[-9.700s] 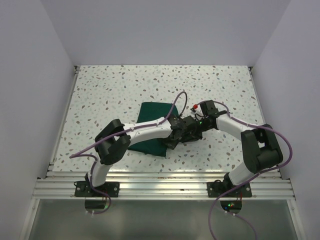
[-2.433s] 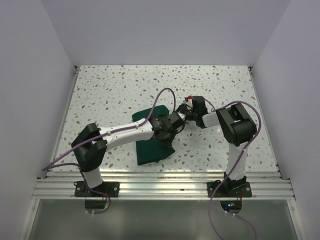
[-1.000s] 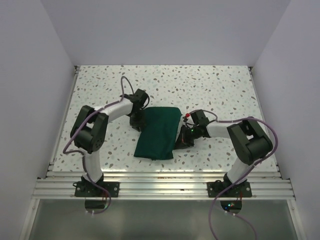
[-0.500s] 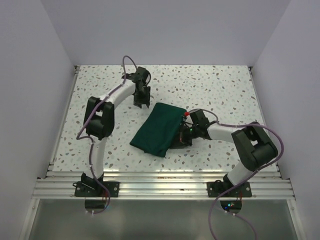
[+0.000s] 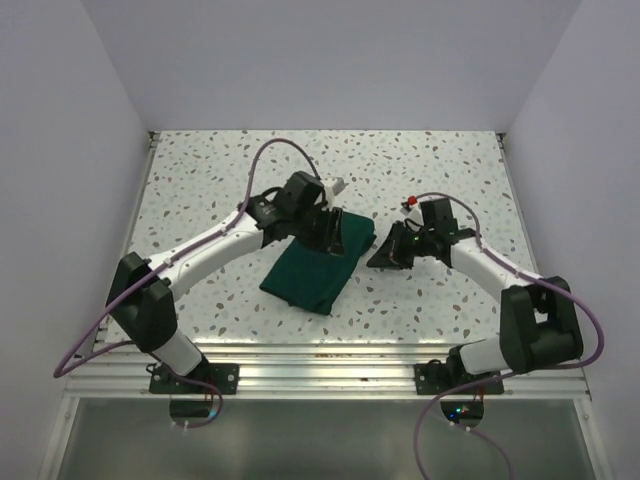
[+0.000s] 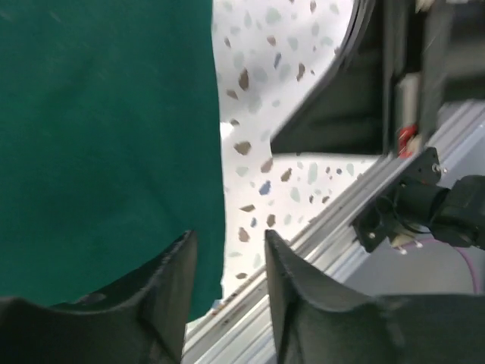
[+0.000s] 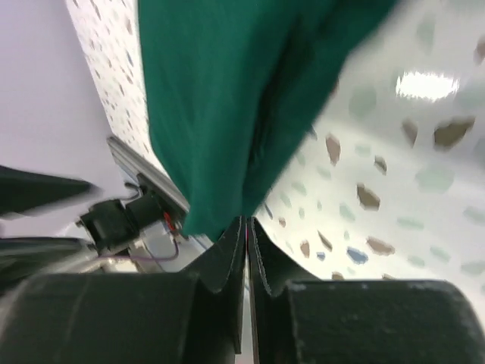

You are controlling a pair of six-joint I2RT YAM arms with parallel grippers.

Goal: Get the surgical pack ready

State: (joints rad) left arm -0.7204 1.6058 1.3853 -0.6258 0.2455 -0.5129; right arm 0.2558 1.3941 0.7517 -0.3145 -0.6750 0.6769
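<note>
The surgical pack (image 5: 308, 272) is a dark green cloth folded into a compact rectangle, lying slanted at the middle of the speckled table. My left gripper (image 5: 335, 238) hovers over the pack's far right corner. In the left wrist view that gripper (image 6: 227, 258) is open, with the pack's (image 6: 98, 136) right edge running between its fingers. My right gripper (image 5: 383, 257) sits just off the pack's right side, apart from it. In the right wrist view its jaws (image 7: 246, 221) stand together with only a hairline slit, and the pack (image 7: 220, 98) lies beyond the tips.
The speckled tabletop (image 5: 220, 170) is walled at the left, back and right. An aluminium rail (image 5: 330, 372) with both arm bases runs along the near edge. My right arm's black wrist (image 6: 371, 98) shows close by in the left wrist view.
My left arm has risen over the pack's far right corner, its jaws wider. My right gripper has drawn back to the right, off the pack's edge.
</note>
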